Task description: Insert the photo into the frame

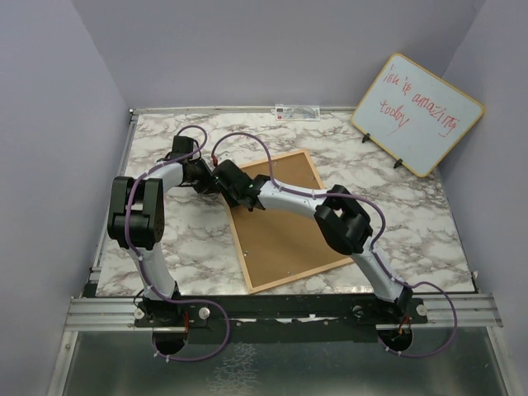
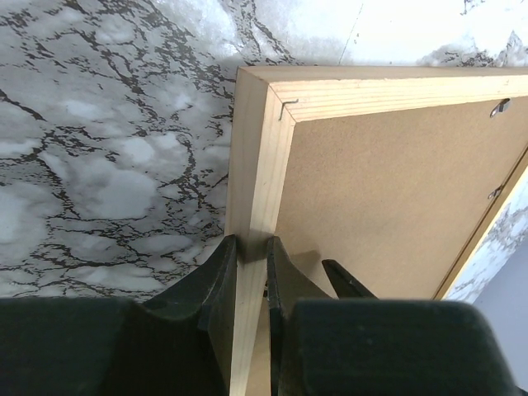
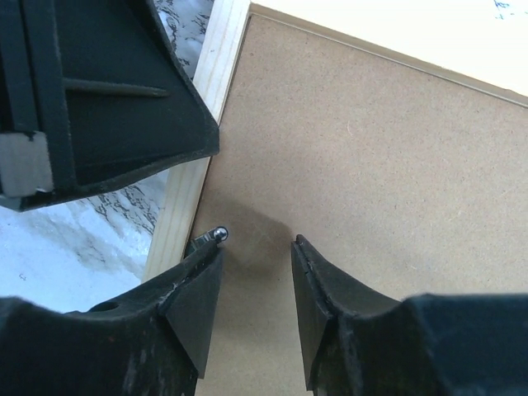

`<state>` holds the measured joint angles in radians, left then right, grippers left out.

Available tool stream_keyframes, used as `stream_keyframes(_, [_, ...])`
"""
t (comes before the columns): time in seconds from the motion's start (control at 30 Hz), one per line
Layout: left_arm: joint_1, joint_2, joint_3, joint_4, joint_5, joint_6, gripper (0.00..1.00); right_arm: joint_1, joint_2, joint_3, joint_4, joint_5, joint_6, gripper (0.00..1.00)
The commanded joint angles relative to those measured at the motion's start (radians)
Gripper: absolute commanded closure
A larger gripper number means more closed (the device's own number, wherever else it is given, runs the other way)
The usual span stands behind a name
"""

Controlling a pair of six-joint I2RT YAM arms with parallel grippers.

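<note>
frame (image 2: pixel 257 148): pale bare wood, grain visible, matt, looks unvarnished. backing board (image 2: pixel 388 198): brown fibreboard, matt, smooth, fine speckle. clip (image 2: pixel 500 107) at board edge: small bright metal. tabletop (image 2: pixel 99 165): marble-print, white w/ dark veins, slight sheen. right gripper (image 3: pixel 257 246) fingers (image 3: pixel 191 313): black plastic, matt. whiteboard (image 1: pixel 417 111): glossy white face, light wood edge. front rail (image 1: pixel 103 312): silver metal, dull finish.
</note>
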<state>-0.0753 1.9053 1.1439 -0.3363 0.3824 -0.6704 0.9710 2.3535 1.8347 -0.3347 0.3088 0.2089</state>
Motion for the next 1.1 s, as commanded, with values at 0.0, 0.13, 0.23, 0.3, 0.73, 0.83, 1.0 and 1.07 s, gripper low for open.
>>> stream_keyframes(0.0, [-0.043, 0.154, -0.11, -0.112, -0.164, 0.01, 1.0, 0.023, 0.221, -0.062, -0.084, -0.107, 0.057, 0.53])
stream_keyframes(0.13, [-0.045, 0.153, -0.111, -0.112, -0.165, 0.005, 1.0, 0.023, 0.241, -0.03, -0.105, -0.101, 0.089, 0.49])
stream_keyframes(0.23, [-0.044, 0.15, -0.114, -0.112, -0.167, -0.001, 1.0, 0.023, 0.256, -0.009, -0.123, -0.115, 0.114, 0.43])
stream_keyframes(0.3, [-0.045, 0.15, -0.117, -0.112, -0.167, -0.004, 1.0, 0.022, 0.266, -0.002, -0.134, -0.119, 0.123, 0.39])
stream_keyframes(0.73, [-0.045, 0.141, -0.017, -0.134, -0.136, 0.016, 1.0, -0.07, -0.027, -0.258, -0.001, -0.159, 0.199, 0.37])
stream_keyframes(0.83, [-0.044, 0.138, 0.057, -0.154, -0.126, 0.033, 0.99, -0.133, -0.18, -0.362, 0.069, -0.205, 0.211, 0.37])
stream_keyframes(1.0, [-0.043, 0.119, 0.179, -0.167, -0.113, 0.06, 0.77, -0.278, -0.3, -0.444, 0.102, -0.28, 0.273, 0.4])
stream_keyframes(1.07, [-0.044, 0.119, 0.239, -0.174, -0.112, 0.072, 0.68, -0.332, -0.294, -0.426, 0.074, -0.287, 0.296, 0.44])
